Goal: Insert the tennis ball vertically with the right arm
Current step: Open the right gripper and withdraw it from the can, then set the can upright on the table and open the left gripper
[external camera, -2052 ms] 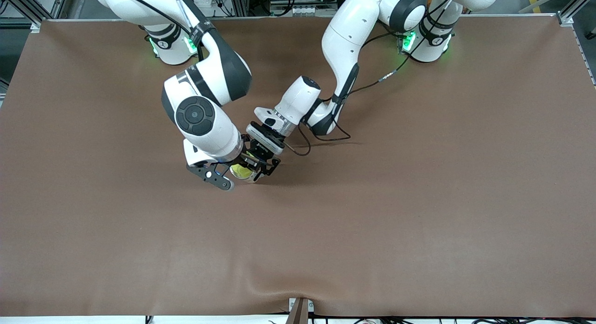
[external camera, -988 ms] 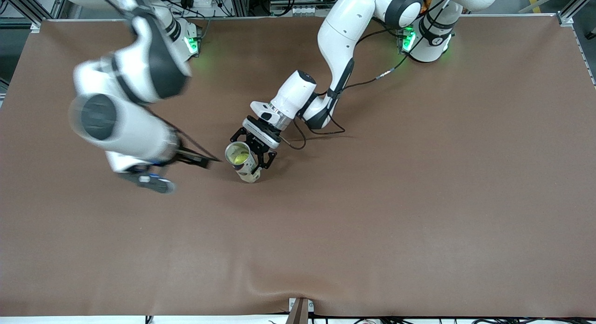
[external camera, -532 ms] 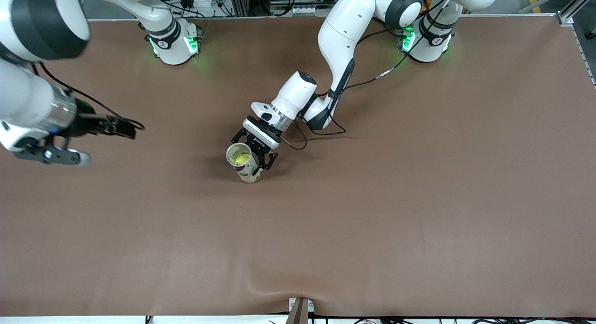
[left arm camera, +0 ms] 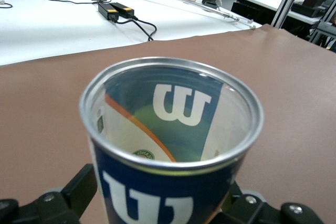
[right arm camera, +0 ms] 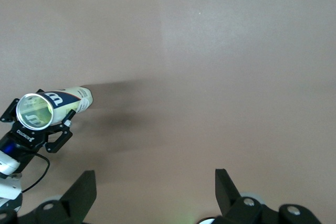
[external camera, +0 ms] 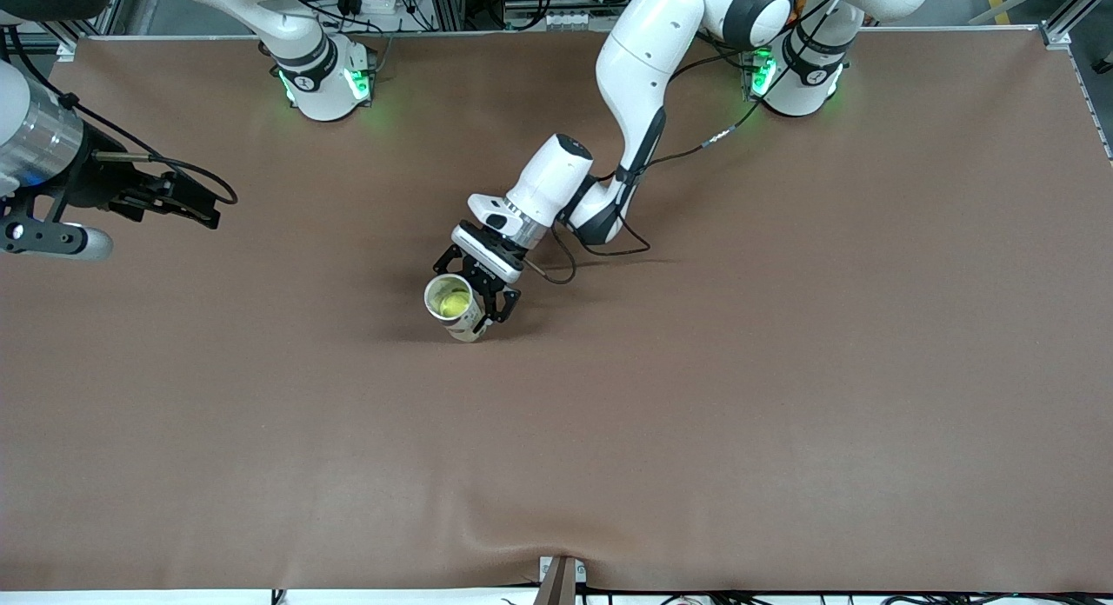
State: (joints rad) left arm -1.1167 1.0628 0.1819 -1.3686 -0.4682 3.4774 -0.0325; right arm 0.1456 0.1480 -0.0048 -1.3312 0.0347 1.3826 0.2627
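My right gripper (right arm camera: 152, 192) has pulled away, fingers spread and empty, to its end of the bench (external camera: 783, 370). The ball (external camera: 451, 304) sits inside the can (external camera: 458, 309), which the left gripper (external camera: 478, 285) brackets: insertion looks done.

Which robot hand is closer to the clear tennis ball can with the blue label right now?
Left. The left hand grips the clear blue-labelled tennis ball can standing on the brown table. The right hand, open, is high over the right arm's end.
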